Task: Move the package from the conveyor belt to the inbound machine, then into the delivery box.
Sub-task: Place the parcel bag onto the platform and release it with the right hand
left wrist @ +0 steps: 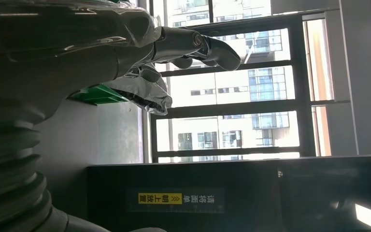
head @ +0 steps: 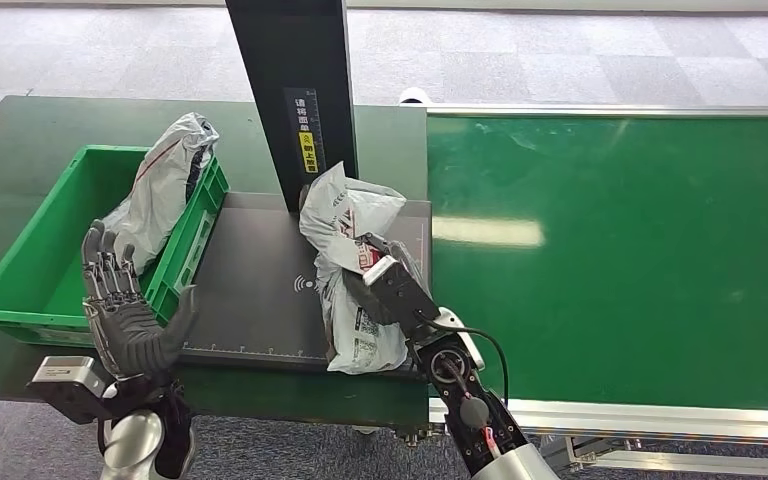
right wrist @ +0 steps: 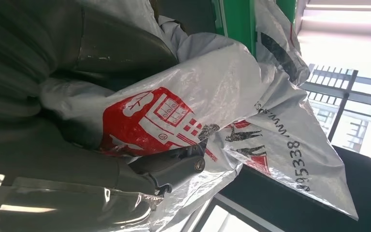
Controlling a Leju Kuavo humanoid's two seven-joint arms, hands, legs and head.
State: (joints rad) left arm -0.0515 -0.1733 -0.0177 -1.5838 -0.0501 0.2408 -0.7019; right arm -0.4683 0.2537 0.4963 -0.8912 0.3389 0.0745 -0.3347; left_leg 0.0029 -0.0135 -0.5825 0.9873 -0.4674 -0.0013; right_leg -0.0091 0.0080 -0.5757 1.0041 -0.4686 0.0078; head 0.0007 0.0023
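Package [head: 345,270] lies on dark inbound machine plate [head: 250,290], at its right edge beside conveyor belt [head: 620,250]. Right hand [head: 385,285] clamped on it, fingers [right wrist: 174,166] pressing into crumpled film. Looks light, soft, floppy; glossy plastic likely slippery, sags away from grip. Best hold: bunched middle with contents inside, not loose corner. Left hand [head: 125,310] raised near plate's front left, fingers spread, holding nothing. Beyond it, green delivery box [head: 30,285] with second grey bag [head: 165,185] leaning on wall. Farthest: black scanner post [head: 295,90].
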